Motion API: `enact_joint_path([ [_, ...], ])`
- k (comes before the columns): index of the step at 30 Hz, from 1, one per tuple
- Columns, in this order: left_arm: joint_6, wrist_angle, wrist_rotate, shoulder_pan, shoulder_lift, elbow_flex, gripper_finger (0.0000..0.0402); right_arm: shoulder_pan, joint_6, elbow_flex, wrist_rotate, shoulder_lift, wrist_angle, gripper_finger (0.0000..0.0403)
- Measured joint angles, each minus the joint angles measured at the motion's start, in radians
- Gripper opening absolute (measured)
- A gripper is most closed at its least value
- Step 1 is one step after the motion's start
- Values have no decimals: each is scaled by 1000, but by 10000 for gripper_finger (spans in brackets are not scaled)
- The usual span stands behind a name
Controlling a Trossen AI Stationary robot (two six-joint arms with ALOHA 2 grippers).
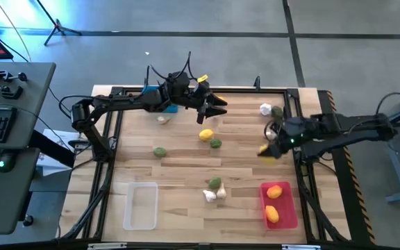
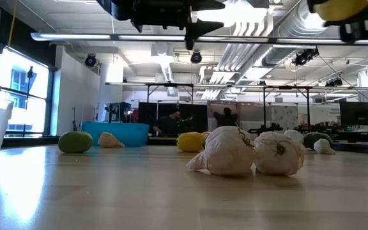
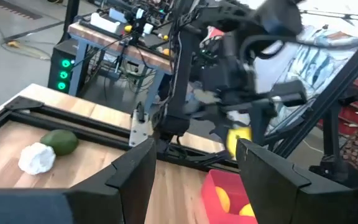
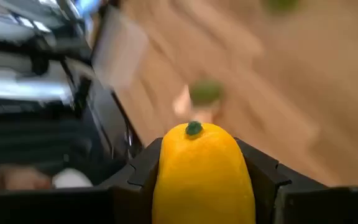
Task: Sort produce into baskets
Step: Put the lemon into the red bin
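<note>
My right gripper (image 4: pixel 201 186) is shut on a yellow lemon (image 4: pixel 201 177), above the table's right side and beyond the red basket (image 1: pixel 288 208), which holds two yellow-orange fruits. My left gripper (image 3: pixel 194 174) is open and empty, high over the table's far middle (image 1: pixel 217 104), next to the blue basket (image 1: pixel 167 107). The clear basket (image 1: pixel 141 205) stands at the near left. A lemon (image 1: pixel 205 135), green fruits (image 1: pixel 160 151) (image 1: pixel 216 144) and garlic bulbs (image 1: pixel 210 196) lie on the table. My right gripper pinches the lemon's two long sides (image 4: pixel 160 180) between its two fingers. The lemon's green-tipped end (image 4: pixel 194 129) points forward, away from the wrist. The lemon is lifted clear of the table, as the low view shows (image 2: pixel 337 7).
A garlic bulb (image 1: pixel 265 108) and a green fruit (image 1: pixel 277 112) lie at the far right. Another bulb (image 1: pixel 163 119) lies by the blue basket. A green fruit (image 1: pixel 215 183) lies by the two near bulbs. A black frame (image 1: pixel 304 187) edges the table.
</note>
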Motion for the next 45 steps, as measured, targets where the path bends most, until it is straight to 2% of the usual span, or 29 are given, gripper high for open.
enact_joint_path([
  [10,35,-23,0,19,0,0,209,314,379,0,-64,23,-242,139],
  [18,74,-34,0,22,0,0,209,482,521,-1,-78,120,-304,139],
  [24,78,-34,0,22,0,0,209,563,553,-1,-119,214,-304,139],
  [34,78,-34,0,22,0,0,209,652,570,-1,-101,319,-238,139],
  [37,78,-34,-1,22,0,0,209,675,585,-20,-101,323,-221,139],
  [45,59,-34,-2,22,0,0,209,728,656,-173,-113,265,-107,139],
])
